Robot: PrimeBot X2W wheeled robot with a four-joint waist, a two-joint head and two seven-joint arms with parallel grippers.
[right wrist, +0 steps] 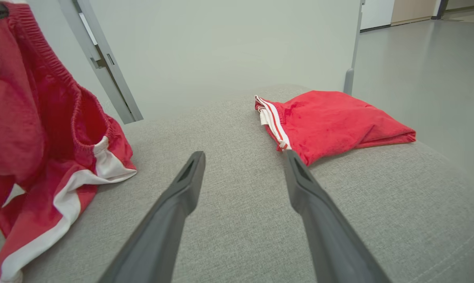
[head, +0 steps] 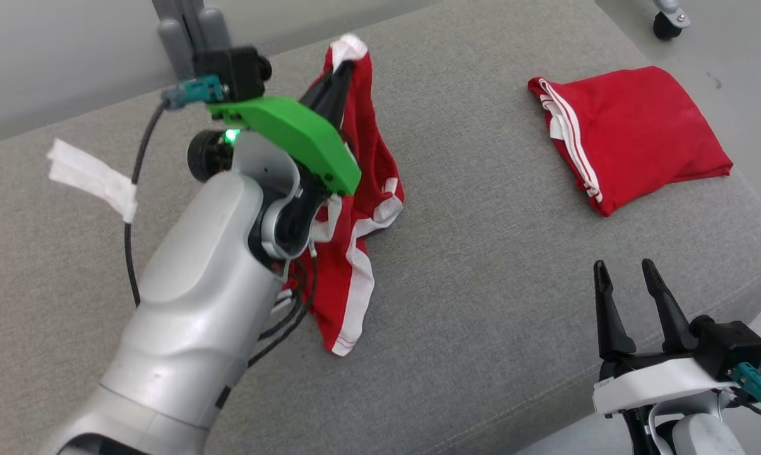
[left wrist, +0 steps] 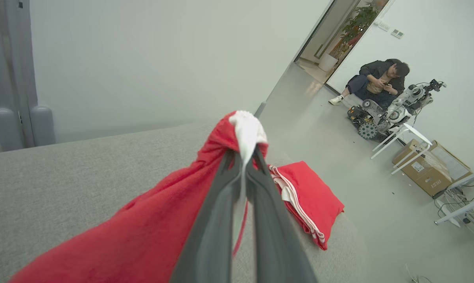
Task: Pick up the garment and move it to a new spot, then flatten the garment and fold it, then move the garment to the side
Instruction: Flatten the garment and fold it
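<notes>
Above grey cushion [head: 481, 284], red garment [head: 380, 170] pinched in left claw [left wrist: 244, 155], hem trailing

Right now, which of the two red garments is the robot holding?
The crumpled red shorts, pinched by the left gripper; the folded red garment lies flat, apart.

Head camera high, looking down on grey cushion [head: 481, 316]. Wrist cameras low, close, facing along it. All share held red garment [head: 377, 174].

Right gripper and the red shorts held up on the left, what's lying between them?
Nothing: just bare grey cushion between the open right gripper and the red shorts, as the head view shows.
</notes>
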